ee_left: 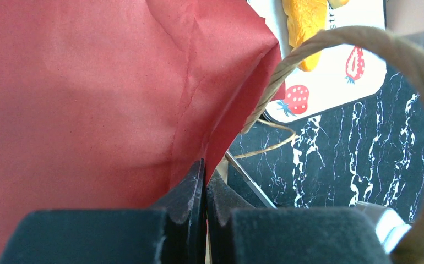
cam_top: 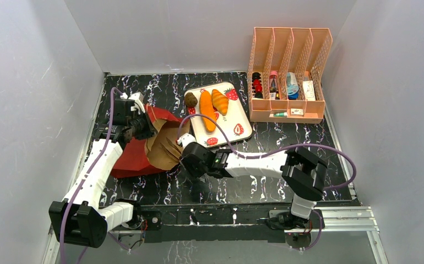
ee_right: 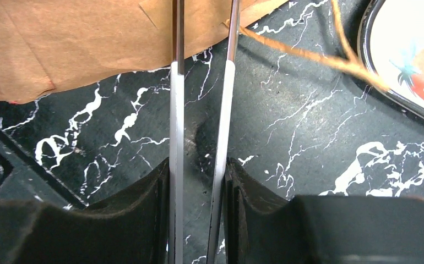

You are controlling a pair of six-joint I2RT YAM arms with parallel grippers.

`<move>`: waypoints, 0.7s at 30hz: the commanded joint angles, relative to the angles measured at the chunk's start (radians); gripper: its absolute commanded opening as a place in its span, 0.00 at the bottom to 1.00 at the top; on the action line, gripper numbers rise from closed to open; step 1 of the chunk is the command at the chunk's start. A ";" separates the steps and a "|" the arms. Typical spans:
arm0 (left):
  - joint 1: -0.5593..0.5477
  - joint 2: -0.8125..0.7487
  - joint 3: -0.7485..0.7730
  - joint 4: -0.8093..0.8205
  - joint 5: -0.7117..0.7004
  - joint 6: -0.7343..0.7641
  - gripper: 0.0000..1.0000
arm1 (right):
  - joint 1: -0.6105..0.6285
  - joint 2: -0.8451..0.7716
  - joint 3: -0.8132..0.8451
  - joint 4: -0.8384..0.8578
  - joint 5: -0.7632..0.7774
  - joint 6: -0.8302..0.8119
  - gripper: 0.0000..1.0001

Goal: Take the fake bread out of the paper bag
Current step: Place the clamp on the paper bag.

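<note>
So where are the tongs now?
Right wrist view: the tongs are clamped in the right gripper, tips over the paper bag, tray to their right.

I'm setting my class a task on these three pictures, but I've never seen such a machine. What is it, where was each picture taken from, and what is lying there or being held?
These are two robot arms bolted to a table's near edge, each ending in a two-finger pincer. The wide picture looks down from above. The other two come from a camera on each wrist. On the black marbled table are a red-and-brown paper bag, a strawberry-print tray carrying three toy breads, and a pink organiser. The left pincer is shut on the bag's red paper. The right pincer grips metal tongs, which reach to the bag's brown paper.
</note>
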 commanded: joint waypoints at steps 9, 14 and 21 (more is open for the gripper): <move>0.001 0.008 -0.015 -0.029 0.003 -0.029 0.00 | -0.001 0.068 0.025 0.146 0.093 -0.083 0.32; 0.001 0.020 0.004 -0.038 -0.010 -0.029 0.00 | -0.007 0.074 0.027 0.171 0.099 -0.110 0.50; 0.001 -0.008 -0.001 -0.051 -0.035 -0.025 0.00 | -0.009 0.081 0.063 0.152 0.091 -0.144 0.60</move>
